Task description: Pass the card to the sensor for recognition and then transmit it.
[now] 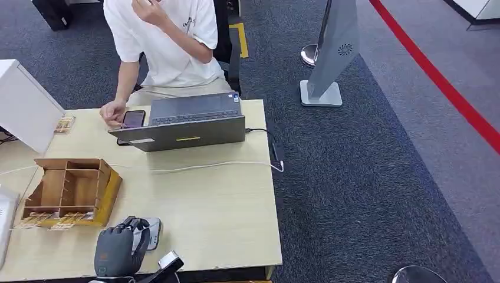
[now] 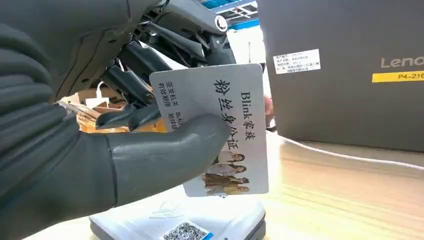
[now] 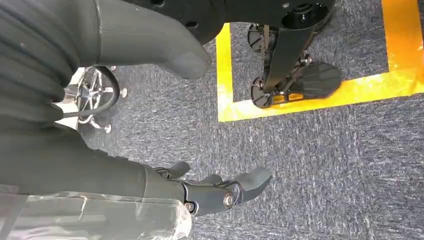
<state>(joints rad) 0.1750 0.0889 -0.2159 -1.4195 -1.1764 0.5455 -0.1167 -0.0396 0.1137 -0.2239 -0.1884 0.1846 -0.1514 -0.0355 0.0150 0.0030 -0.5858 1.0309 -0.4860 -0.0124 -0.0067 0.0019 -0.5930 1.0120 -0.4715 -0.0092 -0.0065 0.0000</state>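
Note:
My left hand [image 1: 119, 250] hovers near the table's front edge, its thumb [image 2: 165, 157] and dark fingers pinching a white card [image 2: 235, 100] with black Chinese print and a small group photo. The card stands roughly upright just above the sensor [image 2: 200, 224], a flat white-grey reader with a QR label; I cannot tell whether they touch. In the head view the sensor [image 1: 153, 231] peeks out from behind that hand. My right hand [image 3: 165, 45] hangs over grey carpet with its fingers apart and nothing in it.
A wooden card organiser [image 1: 71, 187] sits beside the sensor, with loose cards at its front. A grey laptop [image 1: 191, 125] stands at the far edge, where a seated person rests a hand by a phone [image 1: 133, 118]. A white cable [image 1: 194, 167] crosses the table [image 1: 230, 224].

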